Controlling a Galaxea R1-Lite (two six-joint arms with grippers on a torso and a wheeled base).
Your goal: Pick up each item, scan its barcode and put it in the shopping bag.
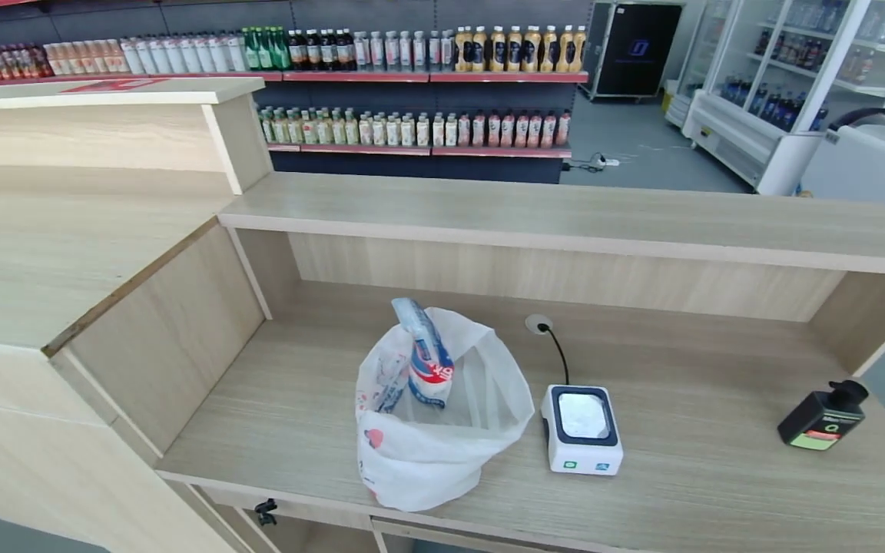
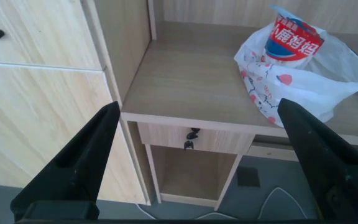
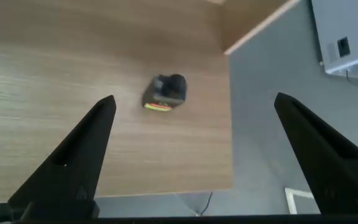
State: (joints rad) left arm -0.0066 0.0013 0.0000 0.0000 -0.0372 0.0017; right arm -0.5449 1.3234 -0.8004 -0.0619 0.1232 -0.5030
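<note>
One shopping bag (image 1: pixel 442 445), one scanner (image 1: pixel 581 430), one black bottle (image 1: pixel 823 418); bottle (image 3: pixel 165 93) by desk (image 1: pixel 681 491) right edge, below wide-open right pincer (image 3: pixel 196 98), untouched; left pincer (image 2: pixel 199 104) open

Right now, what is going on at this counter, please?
Nothing is being held at this moment. Both tools are open: the left tool hangs in front of the counter near the shopping bag, and the right tool is above the black bottle. One packet already stands in the bag. The bottle sits at the counter's right end, not yet bagged. The scanner is between them.
</note>
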